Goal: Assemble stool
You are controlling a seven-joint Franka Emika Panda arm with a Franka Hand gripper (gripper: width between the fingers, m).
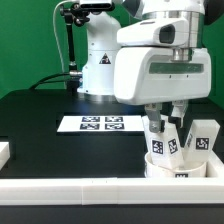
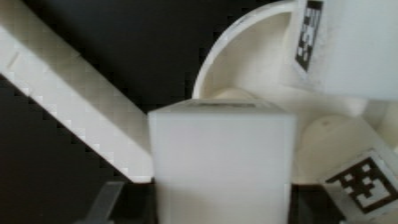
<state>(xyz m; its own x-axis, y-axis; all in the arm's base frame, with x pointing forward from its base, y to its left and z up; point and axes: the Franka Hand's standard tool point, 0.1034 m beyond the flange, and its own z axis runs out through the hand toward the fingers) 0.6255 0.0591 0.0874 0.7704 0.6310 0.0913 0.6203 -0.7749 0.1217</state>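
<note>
Nearest the wrist camera, a white leg (image 2: pixel 217 160) fills the view, seemingly clenched in the tool (image 1: pixel 165 122), though the fingers barely show. Just beyond, the round seat (image 1: pixel 182 165) lies on the black table (image 1: pixel 50 110) against the white border rail (image 1: pixel 90 190), with two other legs standing in it. Farther back lies the marker board (image 1: pixel 100 124). I judge this step is seating the leg: keep it upright, lower gently and twist without tilting.

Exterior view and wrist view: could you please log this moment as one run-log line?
gripper: shut on leg | leg: over round seat | two other legs: upright in seat | marker board: flat on table
</note>
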